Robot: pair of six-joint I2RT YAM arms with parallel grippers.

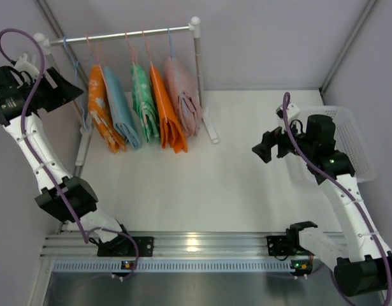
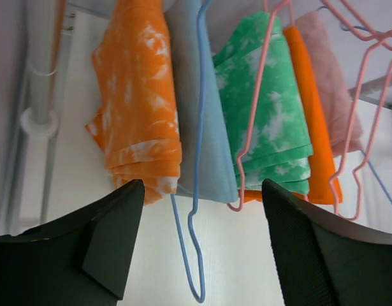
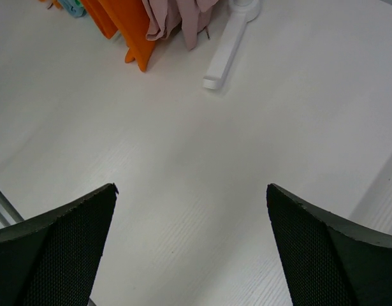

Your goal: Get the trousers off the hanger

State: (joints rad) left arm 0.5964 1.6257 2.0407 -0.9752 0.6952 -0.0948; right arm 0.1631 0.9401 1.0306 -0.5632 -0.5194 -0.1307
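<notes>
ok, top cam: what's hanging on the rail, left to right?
orange print trousers → light blue trousers → green print cloth → plain orange cloth → pink cloth

Count at the rack: five garments on one rail.
At 11 o'clock you have five wire hangers carrying one white-splotched orange pair, one light blue pair, one green printed piece, one plain orange piece and one pink piece. You also have one white basket at 3 o'clock.
</notes>
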